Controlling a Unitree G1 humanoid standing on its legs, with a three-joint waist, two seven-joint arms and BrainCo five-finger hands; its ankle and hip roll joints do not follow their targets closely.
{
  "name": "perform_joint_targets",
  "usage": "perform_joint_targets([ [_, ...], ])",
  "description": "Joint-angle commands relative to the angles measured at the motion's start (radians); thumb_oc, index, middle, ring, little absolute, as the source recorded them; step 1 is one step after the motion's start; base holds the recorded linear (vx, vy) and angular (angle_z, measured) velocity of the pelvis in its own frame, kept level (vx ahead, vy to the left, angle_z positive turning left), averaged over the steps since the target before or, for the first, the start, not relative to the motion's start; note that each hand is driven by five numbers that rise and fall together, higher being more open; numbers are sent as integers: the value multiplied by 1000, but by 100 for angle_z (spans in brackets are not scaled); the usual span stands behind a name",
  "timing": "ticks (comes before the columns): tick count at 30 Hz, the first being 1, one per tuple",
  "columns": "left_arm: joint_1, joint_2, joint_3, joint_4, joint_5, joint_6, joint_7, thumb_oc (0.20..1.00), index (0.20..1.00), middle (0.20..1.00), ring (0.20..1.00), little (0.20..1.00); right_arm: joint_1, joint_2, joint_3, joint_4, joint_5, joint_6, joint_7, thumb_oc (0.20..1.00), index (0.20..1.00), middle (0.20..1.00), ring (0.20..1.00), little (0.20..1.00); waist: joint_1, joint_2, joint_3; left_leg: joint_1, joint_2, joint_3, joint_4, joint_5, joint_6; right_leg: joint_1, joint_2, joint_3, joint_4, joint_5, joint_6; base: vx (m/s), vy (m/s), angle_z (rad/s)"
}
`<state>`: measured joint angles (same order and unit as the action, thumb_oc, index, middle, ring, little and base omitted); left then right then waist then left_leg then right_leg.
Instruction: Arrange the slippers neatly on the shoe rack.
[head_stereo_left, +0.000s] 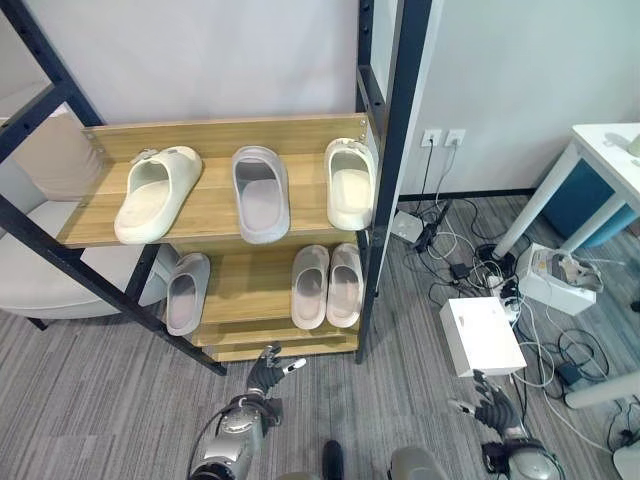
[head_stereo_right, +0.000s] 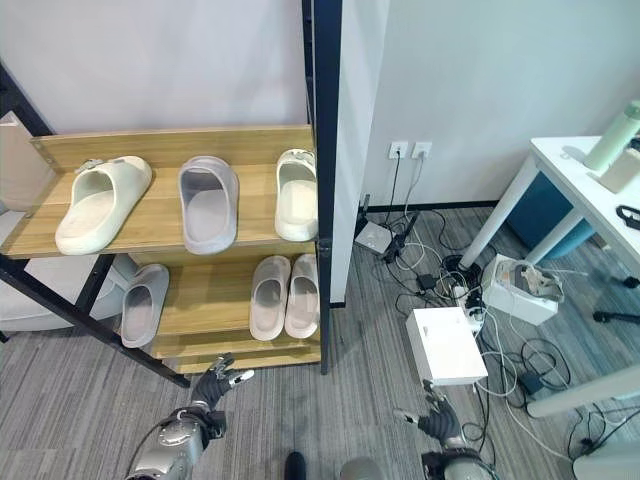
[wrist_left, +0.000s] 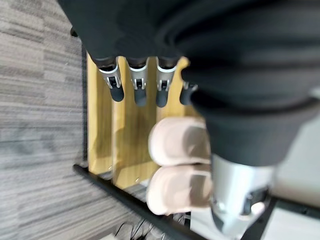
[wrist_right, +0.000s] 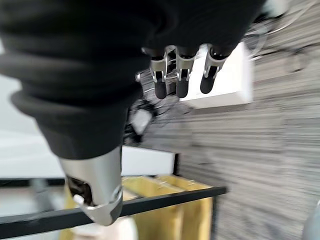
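The left hand (head_stereo_left: 268, 372) hangs with relaxed straight fingers, holding nothing, low in front of the shoe rack (head_stereo_left: 220, 135). The right hand (head_stereo_left: 492, 406) is also loose and empty, over the grey carpet (head_stereo_left: 90, 390) near a white box (head_stereo_left: 481, 335) at its 12 o'clock. On the top shelf lie a cream slipper (head_stereo_left: 156, 192), a grey slipper (head_stereo_left: 260, 192) and a white slipper (head_stereo_left: 350, 182). On the lower shelf, a grey slipper (head_stereo_left: 187, 292) lies at 9 o'clock of a pink pair (head_stereo_left: 327, 285).

My left hand (head_stereo_left: 268, 372), nearest the shoe rack (head_stereo_left: 215, 210), has silver fingers with dark tips. A dark ribbed cover wraps each wrist, and my right hand (head_stereo_left: 492, 405) looks the same.
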<state>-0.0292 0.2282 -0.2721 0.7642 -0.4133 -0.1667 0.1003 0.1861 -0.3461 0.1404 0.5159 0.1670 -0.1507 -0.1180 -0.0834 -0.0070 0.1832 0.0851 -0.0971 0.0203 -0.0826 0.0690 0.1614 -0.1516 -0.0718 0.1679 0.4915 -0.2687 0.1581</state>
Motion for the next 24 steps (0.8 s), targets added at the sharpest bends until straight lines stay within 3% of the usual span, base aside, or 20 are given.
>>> perform_joint_targets([
  [1, -4, 4, 18, -24, -1, -39, 3, 1000, 1000, 1000, 1000, 1000, -11, -31, -29, -29, 26, -48, -8, 1000, 1000, 1000, 1000, 1000, -14, 1, 29, -8, 63, -16, -5, -20, -161, 98, 101, -30, -318, 199, -61, 113, -85, 3],
  [10, 12, -20, 30, 46, -6, -31, 4, 1000, 1000, 1000, 1000, 1000, 6, -37, -21, -18, 39, -51, -7, 1000, 1000, 1000, 1000, 1000, -1, -12, -7, 24, 59, -34, -4, -26, -177, 243, 110, -60, -526, 228, -100, 62, -94, 23],
  [15, 17, -24, 27, 61, -1, -27, 8, 1000, 1000, 1000, 1000, 1000, 8, -37, -15, -6, 49, -54, -5, 1000, 1000, 1000, 1000, 1000, 0, -10, -7, 29, 61, -39, 7, -29, -184, 272, 108, -67, -545, 231, -108, 14, -80, 2],
  [24, 26, -18, 12, 26, -11, -26, 6, 1000, 1000, 1000, 1000, 1000, 12, -52, -10, 24, 58, -49, 1, 1000, 1000, 1000, 1000, 1000, 11, -18, 6, -32, 44, -71, 133, -58, -201, 277, 99, -87, -525, 213, -124, 0, -47, 5],
])
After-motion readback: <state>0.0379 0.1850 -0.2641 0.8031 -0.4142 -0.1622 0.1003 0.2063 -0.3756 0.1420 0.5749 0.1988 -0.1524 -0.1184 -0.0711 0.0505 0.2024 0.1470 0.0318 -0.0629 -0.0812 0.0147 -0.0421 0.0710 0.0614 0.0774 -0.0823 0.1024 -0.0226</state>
